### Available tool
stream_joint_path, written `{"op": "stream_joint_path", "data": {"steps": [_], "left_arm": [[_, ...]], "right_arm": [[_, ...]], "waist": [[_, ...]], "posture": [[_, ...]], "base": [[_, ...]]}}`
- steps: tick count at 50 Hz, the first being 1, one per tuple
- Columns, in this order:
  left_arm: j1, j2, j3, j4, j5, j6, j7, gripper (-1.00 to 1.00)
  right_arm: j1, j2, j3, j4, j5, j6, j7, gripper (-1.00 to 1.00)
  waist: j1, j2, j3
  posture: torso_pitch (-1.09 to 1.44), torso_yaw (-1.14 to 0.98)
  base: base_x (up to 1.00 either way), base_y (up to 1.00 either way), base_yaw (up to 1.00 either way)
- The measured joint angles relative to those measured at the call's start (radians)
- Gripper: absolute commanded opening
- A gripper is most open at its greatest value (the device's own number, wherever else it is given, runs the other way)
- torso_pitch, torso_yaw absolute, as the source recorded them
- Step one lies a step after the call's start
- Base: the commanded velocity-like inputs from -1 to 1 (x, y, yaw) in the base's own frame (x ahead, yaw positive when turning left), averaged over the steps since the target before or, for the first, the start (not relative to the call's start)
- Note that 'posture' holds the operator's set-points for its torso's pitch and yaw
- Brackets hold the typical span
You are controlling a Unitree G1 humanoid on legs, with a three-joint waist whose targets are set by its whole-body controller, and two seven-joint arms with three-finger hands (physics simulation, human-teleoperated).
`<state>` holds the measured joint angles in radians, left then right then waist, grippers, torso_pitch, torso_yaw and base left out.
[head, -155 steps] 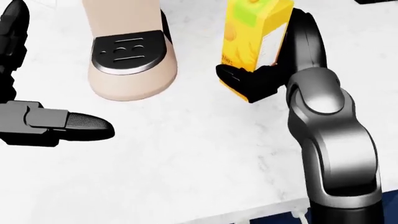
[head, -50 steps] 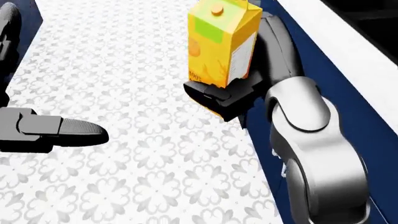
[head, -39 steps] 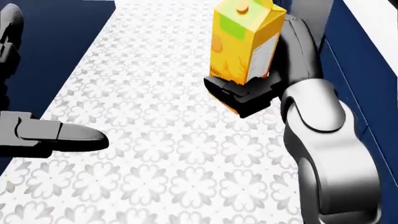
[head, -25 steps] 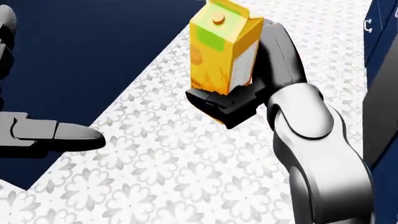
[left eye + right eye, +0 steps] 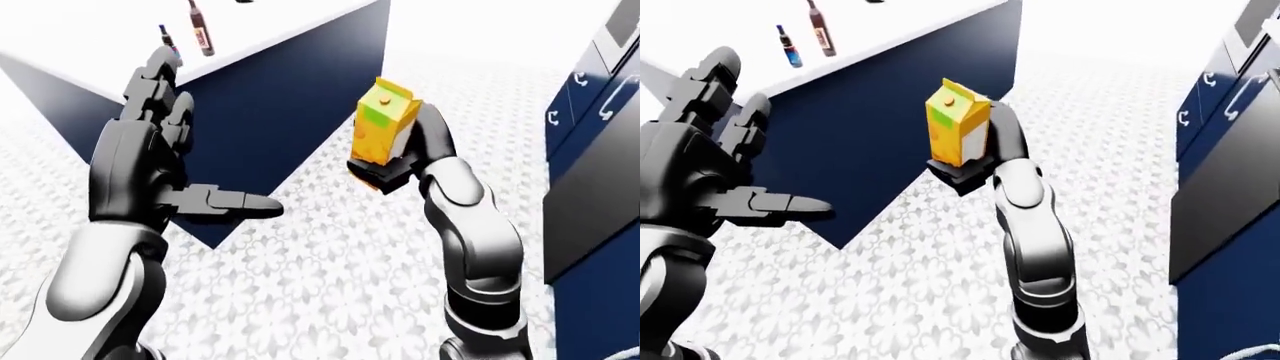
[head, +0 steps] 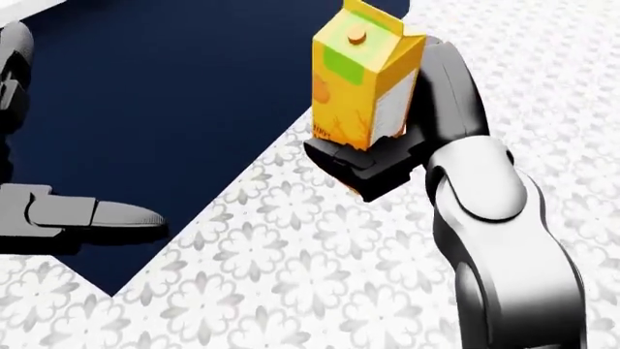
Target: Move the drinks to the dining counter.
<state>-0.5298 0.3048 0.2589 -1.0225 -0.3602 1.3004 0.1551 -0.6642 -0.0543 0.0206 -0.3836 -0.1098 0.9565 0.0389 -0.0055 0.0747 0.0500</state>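
My right hand [image 6: 373, 161] is shut on a yellow juice carton [image 6: 363, 83] with a green patch and an orange cap, held upright in mid-air over the patterned floor; it also shows in the left-eye view [image 5: 382, 129]. My left hand [image 5: 175, 169] is open and empty, fingers spread, at the left. The dining counter [image 5: 890, 37], white-topped with dark blue sides, runs across the upper left. Two bottles stand on it: a dark brown one [image 5: 819, 30] and a smaller blue one [image 5: 788, 46].
The counter's dark blue corner [image 5: 215, 241] juts toward me over the white floral-tiled floor [image 5: 340, 277]. Dark blue cabinets with handles [image 5: 1230, 165] line the right edge of the eye views.
The whole view has swung as I turned from the kitchen counter to the floor and then to the dining counter. The carton stays in my right hand; the left hand stays open.
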Motion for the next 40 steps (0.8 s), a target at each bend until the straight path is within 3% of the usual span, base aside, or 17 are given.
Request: {"op": "stream_joint_path", "data": {"steps": [4,8,10,11,13,16,21,23,24,25,28,32,35,36,37,39,40], "left_arm": [[-0.010,0.000,-0.018,-0.022,-0.007,-0.018,0.007,1.00],[-0.002,0.000,-0.025,-0.017,-0.002,-0.024,0.006,1.00],[-0.005,0.002,-0.021,-0.014,-0.001,-0.025,0.008,1.00],[0.001,-0.003,-0.021,-0.014,-0.001,-0.026,0.008,1.00],[0.017,-0.011,-0.039,-0.002,-0.009,-0.014,0.004,1.00],[0.009,-0.002,-0.035,0.005,-0.022,0.001,0.006,1.00],[-0.003,0.009,-0.021,-0.025,-0.030,-0.043,0.024,1.00],[-0.004,0.014,-0.020,-0.019,-0.044,-0.044,0.038,1.00],[0.006,0.014,-0.021,-0.007,-0.053,-0.038,0.045,1.00],[0.021,0.017,-0.021,0.002,-0.062,-0.026,0.053,1.00],[0.013,0.027,-0.029,0.006,-0.093,-0.013,0.074,1.00],[0.002,0.043,-0.016,-0.025,-0.121,-0.049,0.100,1.00],[0.004,0.045,-0.015,-0.016,-0.127,-0.051,0.114,1.00],[0.004,0.045,-0.017,-0.011,-0.130,-0.048,0.118,1.00],[0.003,0.045,-0.020,-0.005,-0.132,-0.046,0.119,1.00],[0.021,0.025,-0.043,0.004,-0.140,-0.033,0.116,1.00],[0.023,0.028,-0.053,0.013,-0.150,-0.022,0.111,1.00]], "right_arm": [[-0.012,0.000,-0.008,-0.027,0.022,-0.004,0.005,-1.00],[-0.027,-0.012,-0.035,-0.057,0.033,-0.029,-0.020,-1.00],[-0.032,-0.018,-0.041,-0.064,0.035,-0.044,-0.031,-1.00],[-0.026,-0.022,-0.043,-0.065,0.036,-0.051,-0.035,-1.00],[0.004,-0.026,-0.051,-0.045,0.033,-0.038,-0.040,-1.00],[0.007,-0.028,-0.054,0.005,0.025,0.014,-0.050,-1.00],[-0.017,-0.030,-0.057,-0.040,0.032,0.003,-0.060,-1.00],[-0.040,-0.028,-0.055,-0.061,0.037,-0.018,-0.064,-1.00],[-0.030,-0.021,-0.047,-0.066,0.041,-0.024,-0.064,-1.00],[-0.016,-0.018,-0.033,-0.063,0.048,-0.020,-0.059,-1.00],[-0.001,-0.025,-0.023,-0.041,0.064,0.018,-0.045,-1.00],[-0.016,-0.030,-0.045,-0.062,0.061,0.017,-0.058,-1.00],[-0.027,-0.030,-0.049,-0.082,0.063,-0.009,-0.065,-1.00],[-0.027,-0.030,-0.047,-0.083,0.064,-0.016,-0.066,-1.00],[-0.025,-0.031,-0.047,-0.080,0.065,-0.020,-0.067,-1.00],[0.003,-0.039,-0.053,-0.052,0.065,-0.016,-0.066,-1.00],[0.016,-0.041,-0.060,-0.037,0.058,0.002,-0.069,-1.00]], "waist": [[0.021,-0.022,-0.013],[-0.011,-0.032,-0.048],[-0.027,-0.068,-0.056],[-0.034,-0.076,-0.035],[-0.053,-0.082,0.032],[-0.052,-0.106,0.017],[-0.040,-0.097,0.007],[-0.014,-0.039,0.028],[-0.018,-0.035,0.049],[-0.019,-0.032,0.046],[-0.016,-0.014,0.002],[-0.024,-0.002,-0.009],[-0.038,-0.044,-0.007],[-0.047,-0.074,-0.008],[-0.065,-0.121,-0.010],[-0.088,-0.132,0.030],[-0.098,-0.142,0.037]], "posture": [[0.00,0.00],[0.00,0.00],[0.00,0.00],[0.00,0.00],[0.00,0.00],[0.00,0.00],[0.00,0.00],[0.00,0.00],[0.00,0.00],[0.00,0.00],[0.00,0.00],[0.00,0.00],[0.00,0.00],[0.00,0.00],[0.00,0.00],[0.00,0.00],[0.00,0.00]], "base": [[1.00,-0.10,0.00],[0.99,-0.45,0.00],[0.98,-0.46,0.00],[0.98,-0.47,0.00],[0.98,-0.46,0.00],[0.98,-0.47,0.00],[0.95,-0.65,0.00],[0.88,-0.77,0.00],[0.88,-0.77,0.00],[0.88,-0.77,0.00],[0.80,-0.87,0.00],[0.56,-1.00,0.00],[0.51,-1.00,0.00],[0.50,-1.00,0.00],[0.50,-1.00,0.00],[0.52,-1.00,0.00],[0.50,-1.00,0.00]]}}
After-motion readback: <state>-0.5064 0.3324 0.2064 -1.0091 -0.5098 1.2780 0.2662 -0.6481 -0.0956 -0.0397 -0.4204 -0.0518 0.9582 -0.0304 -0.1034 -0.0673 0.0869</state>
